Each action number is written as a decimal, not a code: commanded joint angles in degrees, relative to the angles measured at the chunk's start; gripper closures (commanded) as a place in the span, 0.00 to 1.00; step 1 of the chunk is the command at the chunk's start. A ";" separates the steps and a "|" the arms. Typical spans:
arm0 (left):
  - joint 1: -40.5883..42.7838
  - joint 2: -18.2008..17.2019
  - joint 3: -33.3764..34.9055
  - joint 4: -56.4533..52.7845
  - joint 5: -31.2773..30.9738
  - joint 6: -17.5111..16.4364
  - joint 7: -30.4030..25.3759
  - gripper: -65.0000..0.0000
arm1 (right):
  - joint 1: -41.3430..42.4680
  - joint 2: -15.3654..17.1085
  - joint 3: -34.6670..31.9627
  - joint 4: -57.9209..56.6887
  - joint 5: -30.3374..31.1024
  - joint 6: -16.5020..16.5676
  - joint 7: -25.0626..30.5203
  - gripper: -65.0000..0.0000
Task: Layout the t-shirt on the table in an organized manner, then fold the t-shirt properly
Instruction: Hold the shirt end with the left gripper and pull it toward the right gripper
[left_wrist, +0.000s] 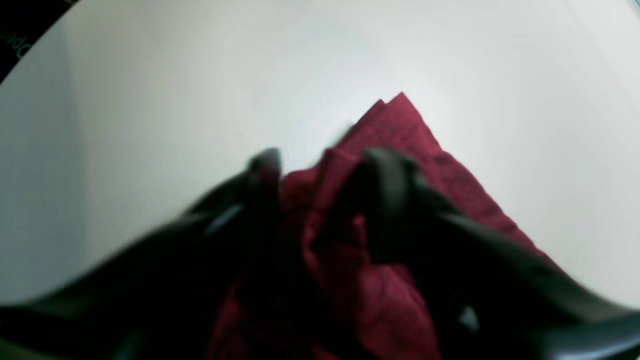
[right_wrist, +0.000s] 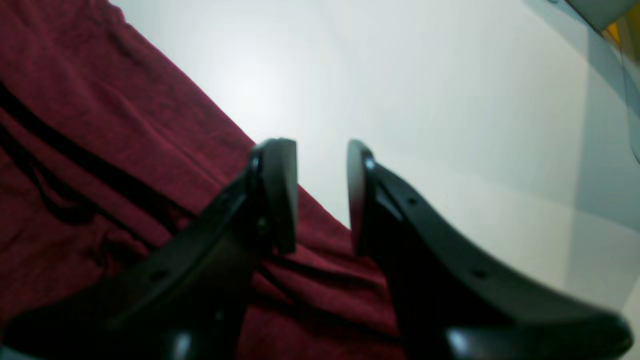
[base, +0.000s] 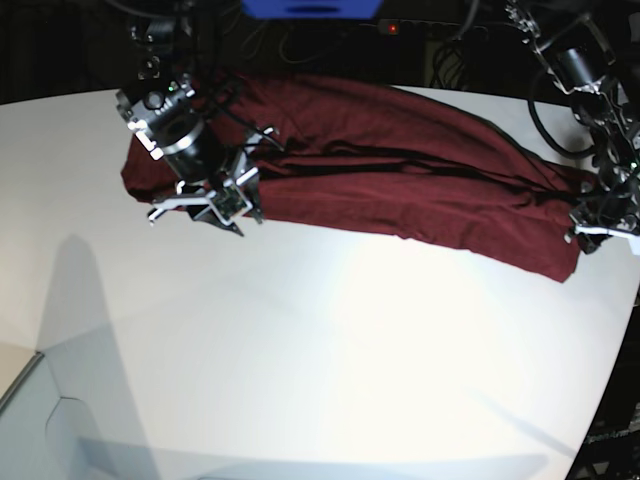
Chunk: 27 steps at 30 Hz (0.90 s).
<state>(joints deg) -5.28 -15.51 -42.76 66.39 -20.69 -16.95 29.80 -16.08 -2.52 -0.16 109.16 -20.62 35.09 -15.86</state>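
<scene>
Bare table nearest; beyond it the t-shirt lies as a long bunched band across the far side, not yet spread. Risk: layers drag together and wrinkle further if one end is pulled alone. Right gripper part open over the hem, holding nothing. Left gripper blurred, jaws apart with cloth bunched between them; grip uncertain

A base camera looks down from high over the table. Two wrist cameras look closely past their fingers. All share the t-shirt.
</scene>
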 joint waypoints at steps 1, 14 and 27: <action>-0.66 -1.15 -0.36 1.43 -0.81 -0.41 -1.27 0.49 | 0.38 0.02 -0.06 1.03 0.71 0.03 1.40 0.73; -0.30 -1.42 -0.18 0.64 -0.37 -0.41 -1.71 0.35 | 0.30 0.02 -0.06 1.03 0.80 0.03 1.40 0.73; 0.05 -7.13 9.31 -3.93 -0.28 -0.41 -1.71 0.34 | 0.30 0.02 -0.06 1.03 0.80 0.03 1.40 0.73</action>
<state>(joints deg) -4.49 -21.10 -33.08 61.56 -20.62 -17.02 29.61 -16.08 -2.55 -0.16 109.16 -20.60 35.09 -15.84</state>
